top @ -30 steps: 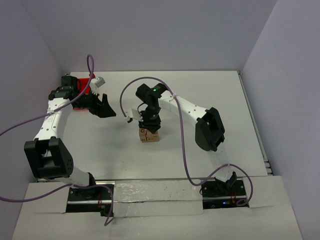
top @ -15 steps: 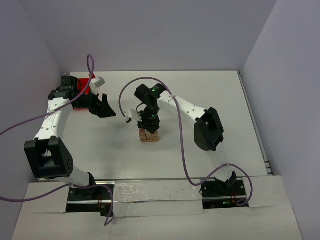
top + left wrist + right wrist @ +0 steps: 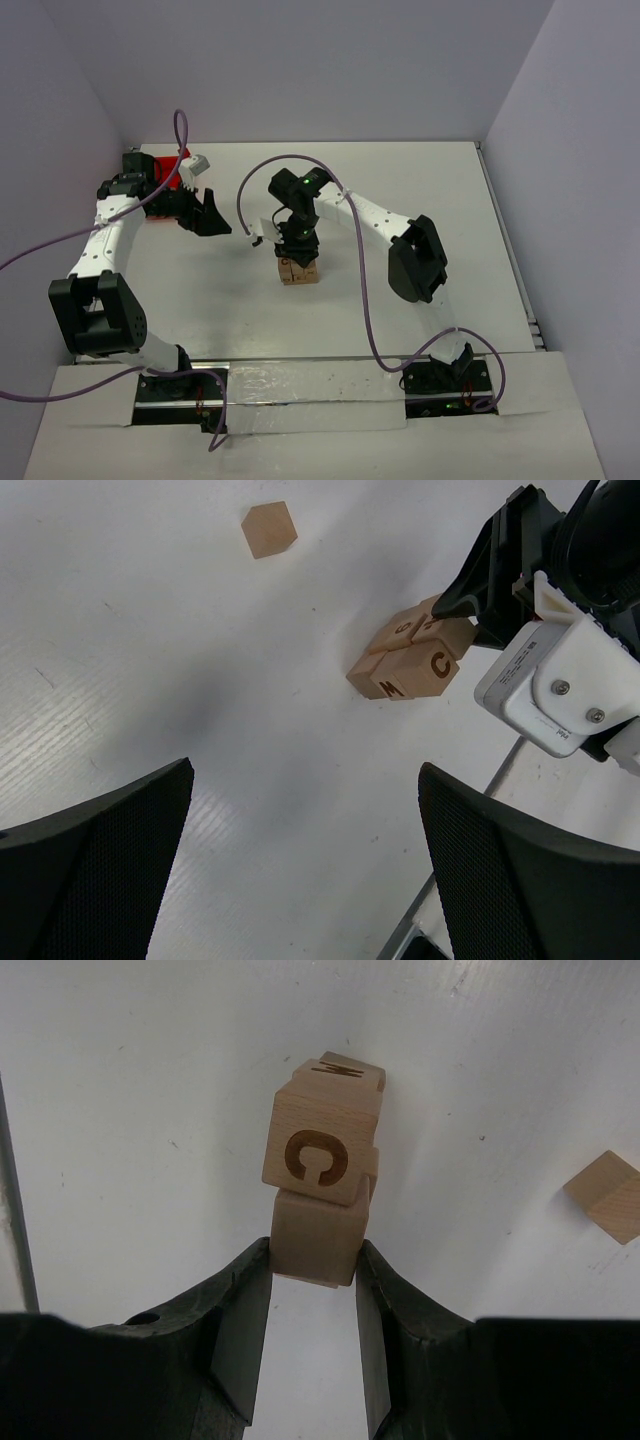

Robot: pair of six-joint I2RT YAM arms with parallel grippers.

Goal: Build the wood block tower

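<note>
A cluster of tan lettered wood blocks sits mid-table. In the left wrist view the cluster shows faces marked M, C and G. My right gripper is shut on a plain wood block, one finger on each side. The block is pressed against the C block. I cannot tell whether it rests on top of the cluster or beside it. A loose plain cube lies apart on the table and also shows in the right wrist view. My left gripper is open and empty, left of the cluster.
A red plastic bin stands at the far left behind the left arm. Purple cables loop over both arms. The white table ends at grey walls behind and to the sides.
The right gripper with its block has held still over the cluster. The left arm has not moved.
</note>
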